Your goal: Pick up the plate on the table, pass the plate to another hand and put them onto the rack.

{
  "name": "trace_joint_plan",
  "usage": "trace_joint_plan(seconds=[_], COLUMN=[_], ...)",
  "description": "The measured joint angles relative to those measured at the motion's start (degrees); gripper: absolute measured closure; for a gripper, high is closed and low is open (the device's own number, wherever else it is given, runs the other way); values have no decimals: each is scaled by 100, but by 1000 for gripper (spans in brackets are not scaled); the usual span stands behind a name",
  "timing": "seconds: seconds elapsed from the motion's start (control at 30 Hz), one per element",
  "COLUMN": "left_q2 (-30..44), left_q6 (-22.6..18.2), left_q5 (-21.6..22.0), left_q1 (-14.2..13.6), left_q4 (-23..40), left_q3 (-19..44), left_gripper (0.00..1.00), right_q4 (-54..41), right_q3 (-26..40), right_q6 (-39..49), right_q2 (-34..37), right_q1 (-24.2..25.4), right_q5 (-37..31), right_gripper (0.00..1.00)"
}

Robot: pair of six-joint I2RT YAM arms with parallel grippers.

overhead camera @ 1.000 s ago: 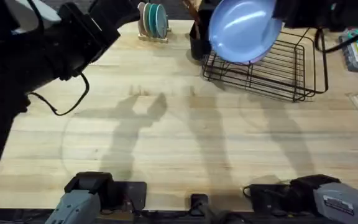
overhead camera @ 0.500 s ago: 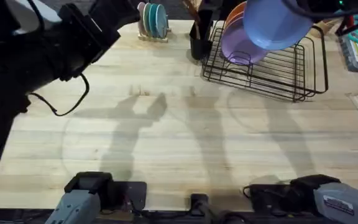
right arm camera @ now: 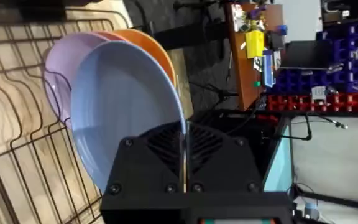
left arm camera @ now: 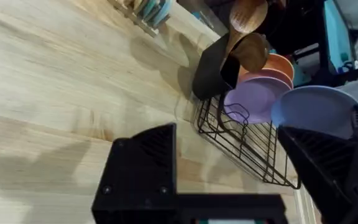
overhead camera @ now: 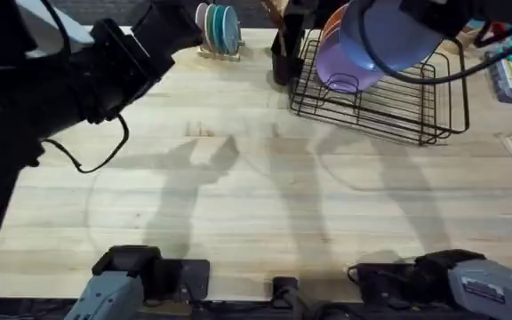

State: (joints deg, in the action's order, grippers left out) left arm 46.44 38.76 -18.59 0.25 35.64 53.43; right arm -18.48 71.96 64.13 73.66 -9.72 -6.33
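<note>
The light-blue plate (overhead camera: 388,36) hangs tilted over the black wire rack (overhead camera: 389,107), just in front of the purple plate (overhead camera: 340,67). My right gripper (right arm camera: 183,142) is shut on the plate's (right arm camera: 126,115) rim, one finger on each face. In the left wrist view the plate (left arm camera: 312,109) hovers over the rack (left arm camera: 244,152) beside the purple plate (left arm camera: 257,102). My left gripper (left arm camera: 225,143) is open and holds nothing. It sits high over the table's (overhead camera: 238,196) far left, well away from the rack.
An orange plate (overhead camera: 333,22) stands in the rack behind the purple one. A black utensil holder (overhead camera: 283,60) with wooden spoons (left arm camera: 247,22) sits at the rack's left end. A small wooden stand with pink and teal plates (overhead camera: 219,28) is at the back.
The right gripper carried the light-blue plate rightward from the rack's left end to over the rack, uncovering the purple and orange plates. The left arm shifted only slightly.
</note>
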Motion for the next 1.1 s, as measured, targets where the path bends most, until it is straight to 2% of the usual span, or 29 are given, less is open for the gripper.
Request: trace_joint_plan(seconds=[0.27,0.33,0.53,0.73,1.1], left_q2=[0,0,0,0,0], left_q6=[0,0,0,-1,-2], left_q5=[-2,-2,0,0,-2], left_q1=[0,0,0,0,0], left_q4=[17,17,17,17,17], left_q3=[0,0,0,0,0], left_gripper=[7,7,8,8,8], right_q4=[2,7,255,555,561], right_q3=[0,0,0,0,0], right_q6=[608,1000,1287,1313,1351], right_q2=[429,727,1161,1171,1171], right_q1=[0,0,-2,-1,-2], right_q5=[33,63,83,85,85], right_gripper=[971,971,971,971,971])
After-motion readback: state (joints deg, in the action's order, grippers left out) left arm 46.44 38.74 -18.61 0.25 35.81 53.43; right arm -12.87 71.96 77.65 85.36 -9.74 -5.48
